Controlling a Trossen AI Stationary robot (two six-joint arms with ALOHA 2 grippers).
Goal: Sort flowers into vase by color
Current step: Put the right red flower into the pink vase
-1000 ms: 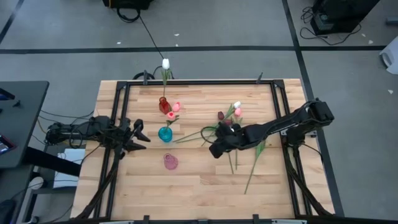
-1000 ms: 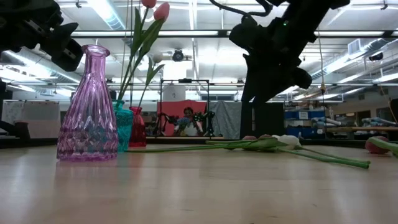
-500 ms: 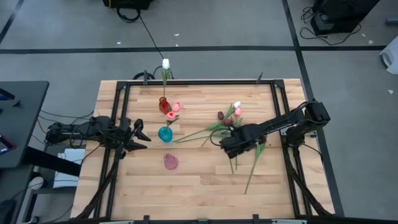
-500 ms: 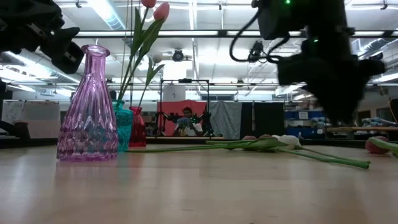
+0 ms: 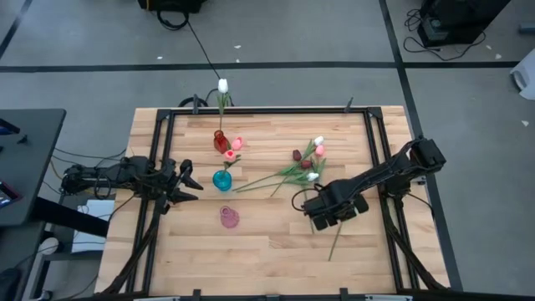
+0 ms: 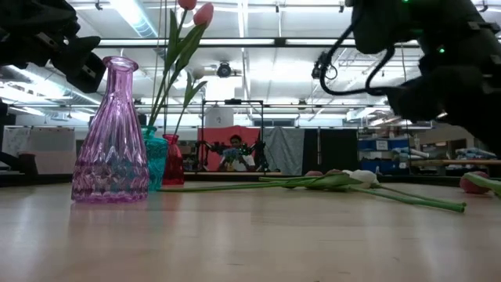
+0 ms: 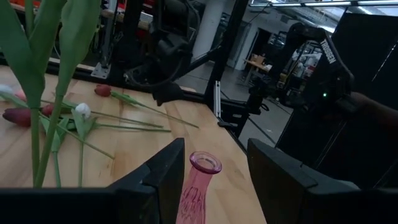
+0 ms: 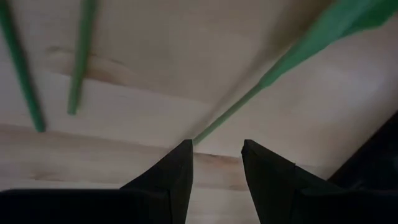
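- Right gripper (image 5: 324,219) hangs low over the table at about 4 o'clock from the table's centre, fingers (image 8: 168,180) parted with a narrow gap and nothing between them. A green stem (image 8: 231,112) runs to just ahead of that gap; no contact is confirmed.
- Change noted: one second ago this gripper was near the table's middle, beside the loose flowers' heads; half a second ago it was part way over. It has since travelled toward 5 o'clock, to the stem ends. In the low view it has shifted from the middle to the upper right corner.
- Left gripper (image 5: 185,186) waits at 9 o'clock, fingers part open and empty, unmoved over the same second.
- Loose flowers (image 5: 303,170) lie flat on the table right of centre, heads in white, pink and dark red pointing toward 12 o'clock, stems trailing toward 8 and 6 o'clock. Their arrangement is unchanged.
- Red vase (image 5: 220,141) at 11 o'clock holds a white tulip. Teal vase (image 5: 222,180) holds pink tulips and stands just beside it toward 6 o'clock. Pink vase (image 5: 229,218) stands further toward 6 o'clock, apart from both, with no flower in it.
- One white tulip (image 5: 222,86) shows at the 12 o'clock edge; the red vase supports it.
- Table (image 5: 251,259) is pale wooden planking with a dark metal frame around it.
- Room: grey floor with dark tape lines, cables, a dark desk at 9 o'clock. The low view shows strip lighting, shelving and a seated person (image 6: 234,150) far behind.
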